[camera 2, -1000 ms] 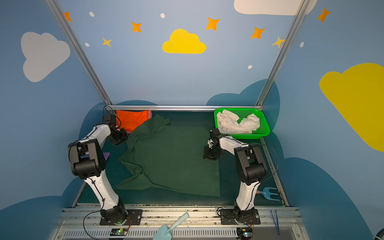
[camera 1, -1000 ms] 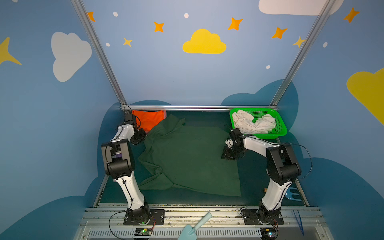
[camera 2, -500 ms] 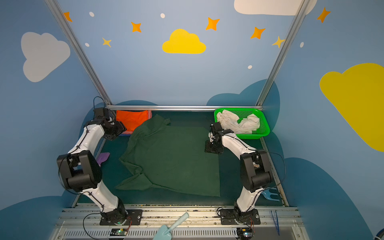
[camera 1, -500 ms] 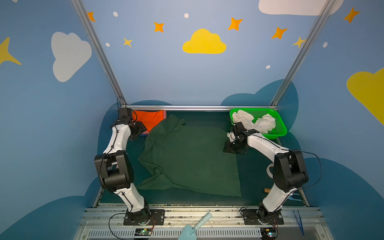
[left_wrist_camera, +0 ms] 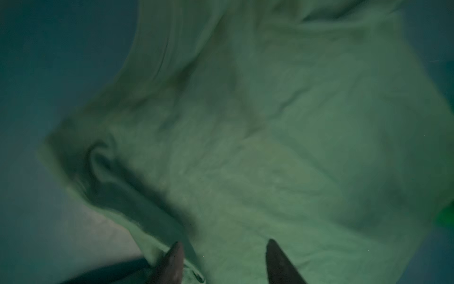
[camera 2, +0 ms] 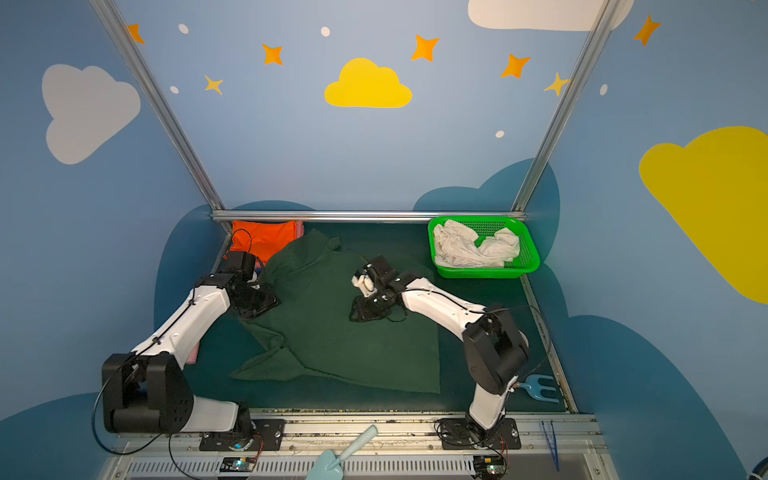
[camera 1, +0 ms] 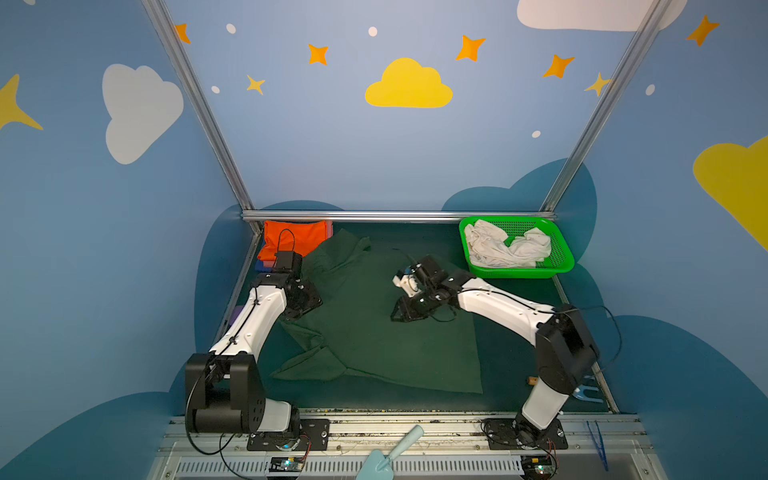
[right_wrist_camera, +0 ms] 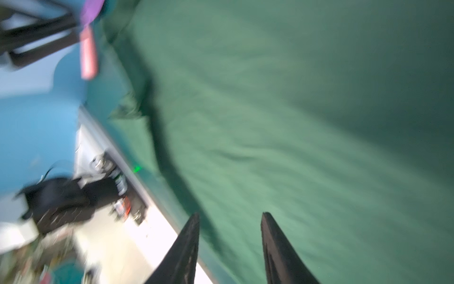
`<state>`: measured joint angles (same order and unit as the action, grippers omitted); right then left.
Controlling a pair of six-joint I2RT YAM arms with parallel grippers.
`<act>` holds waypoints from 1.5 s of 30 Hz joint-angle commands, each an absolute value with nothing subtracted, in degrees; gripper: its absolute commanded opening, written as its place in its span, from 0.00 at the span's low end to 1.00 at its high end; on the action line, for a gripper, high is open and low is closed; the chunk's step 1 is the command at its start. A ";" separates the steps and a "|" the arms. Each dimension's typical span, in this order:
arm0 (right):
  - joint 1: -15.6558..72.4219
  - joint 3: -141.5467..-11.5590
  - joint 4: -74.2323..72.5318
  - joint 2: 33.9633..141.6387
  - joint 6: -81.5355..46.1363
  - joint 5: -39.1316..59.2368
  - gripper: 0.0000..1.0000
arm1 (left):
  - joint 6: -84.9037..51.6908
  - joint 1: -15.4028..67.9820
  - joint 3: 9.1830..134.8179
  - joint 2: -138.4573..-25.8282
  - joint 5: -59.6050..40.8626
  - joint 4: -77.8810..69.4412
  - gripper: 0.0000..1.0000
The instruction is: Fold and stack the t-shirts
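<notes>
In both top views the dark green cloth t-shirt (camera 1: 374, 345) lies spread over the middle of the dark teal table mat (camera 1: 519, 340). It is mostly flat, with a sleeve folded and rumpled along its left side and its far end bunched toward the back rail. The left gripper (camera 1: 305, 305) sits low at the shirt's left edge, and the right gripper (camera 1: 405, 313) reaches in from the right, low over the middle of the cloth. In the far left corner a folded bright orange cloth t-shirt (camera 1: 295, 239) lies just beside the green one. At the far right a crumpled white cloth t-shirt (camera 1: 507, 249) lies inside a green plastic mesh basket (camera 1: 519, 272), apart from the green shirt. The left wrist view is blurred: the dark green cloth t-shirt (left_wrist_camera: 270, 147) fills most of it, wrinkled, with a curled fold at one edge. The left gripper (left_wrist_camera: 226, 260) has its two dark fingertips (left_wrist_camera: 175, 258) partly spread with nothing between them — one tip is at the shirt's edge, but whether it touches cannot be told. The right wrist view is also blurred: the right gripper (right_wrist_camera: 229, 246) is partly spread over smooth green cloth (right_wrist_camera: 294, 123) and grips nothing.
</notes>
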<state>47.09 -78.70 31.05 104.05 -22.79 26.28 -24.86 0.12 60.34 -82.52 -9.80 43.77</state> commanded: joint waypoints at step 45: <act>61.85 -117.77 36.47 141.05 -22.29 41.99 0.29 | -28.60 -7.91 63.61 -105.78 -5.10 39.20 0.05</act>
